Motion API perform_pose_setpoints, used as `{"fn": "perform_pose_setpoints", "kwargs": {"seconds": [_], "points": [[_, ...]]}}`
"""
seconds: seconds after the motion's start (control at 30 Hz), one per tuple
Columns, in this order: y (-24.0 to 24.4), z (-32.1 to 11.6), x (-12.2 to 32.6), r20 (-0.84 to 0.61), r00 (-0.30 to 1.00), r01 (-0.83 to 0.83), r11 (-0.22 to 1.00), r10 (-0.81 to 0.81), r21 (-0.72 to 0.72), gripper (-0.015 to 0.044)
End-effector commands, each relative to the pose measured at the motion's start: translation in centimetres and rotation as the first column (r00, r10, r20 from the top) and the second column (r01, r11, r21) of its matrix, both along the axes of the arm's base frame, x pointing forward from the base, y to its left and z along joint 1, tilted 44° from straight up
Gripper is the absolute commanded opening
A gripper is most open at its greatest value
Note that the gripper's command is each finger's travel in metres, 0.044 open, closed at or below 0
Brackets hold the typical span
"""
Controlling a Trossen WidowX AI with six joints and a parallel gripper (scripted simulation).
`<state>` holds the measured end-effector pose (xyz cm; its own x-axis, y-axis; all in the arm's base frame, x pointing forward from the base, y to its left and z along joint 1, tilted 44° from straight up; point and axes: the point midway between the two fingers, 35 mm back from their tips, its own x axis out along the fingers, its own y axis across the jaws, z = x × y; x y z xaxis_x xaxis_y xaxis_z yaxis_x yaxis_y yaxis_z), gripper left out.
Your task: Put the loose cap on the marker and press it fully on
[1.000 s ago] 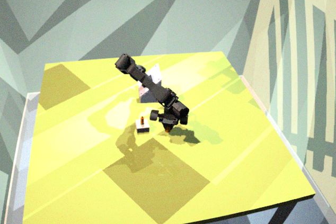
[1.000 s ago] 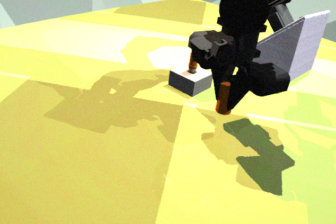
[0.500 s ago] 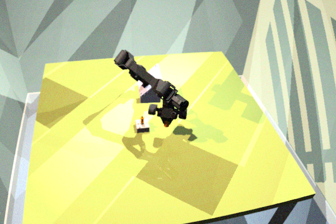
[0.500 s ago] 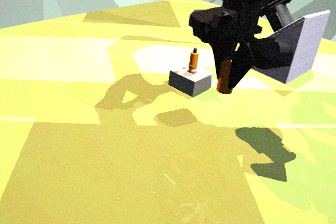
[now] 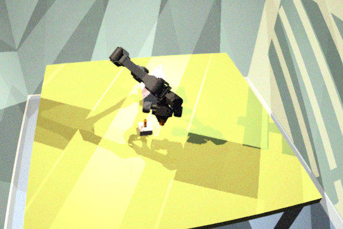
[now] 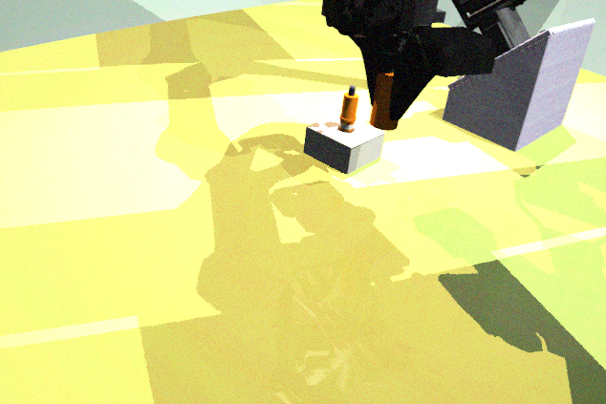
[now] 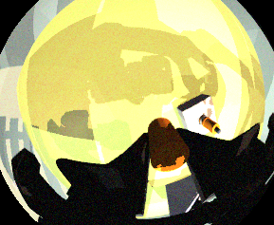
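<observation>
My fingers (image 5: 162,120) (image 6: 385,100) are closed on the cap (image 5: 162,123) (image 6: 383,117) (image 7: 167,143), beside the marker (image 5: 145,123) (image 6: 349,106) (image 7: 210,123), which stands in the block (image 5: 145,131) (image 6: 337,147) (image 7: 193,114). If I come across too low, the cap could knock the marker's tip; pressing off-centre could tilt the cap and jam it.

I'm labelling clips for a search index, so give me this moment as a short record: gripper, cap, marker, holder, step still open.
gripper: black parallel-jaw gripper, shut on the cap
cap: orange-brown cylinder, roughly upright, beside the marker
marker: orange, dark-tipped marker, upright, uncapped
holder: white and grey block, on the table
step open: cap onto marker, press down
</observation>
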<state>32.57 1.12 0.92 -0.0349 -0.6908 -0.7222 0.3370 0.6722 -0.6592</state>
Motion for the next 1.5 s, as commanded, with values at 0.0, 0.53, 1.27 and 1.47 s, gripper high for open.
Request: {"fn": "perform_pose_setpoints", "kwargs": {"seconds": [0.0,0.53,1.27,1.47], "points": [[-0.5,1.2,-0.5,0.0,1.0,-0.004,1.0,0.004,-0.005,0.0],[-2.5,5.0,-2.9,-0.001,1.0,0.0,1.0,0.0,-0.005,0.0],[-4.2,6.3,-4.6,-0.002,1.0,0.002,1.0,-0.002,-0.006,0.0],[-4.9,5.6,-4.6,-0.002,1.0,0.002,1.0,-0.002,-0.006,0.0]]}}
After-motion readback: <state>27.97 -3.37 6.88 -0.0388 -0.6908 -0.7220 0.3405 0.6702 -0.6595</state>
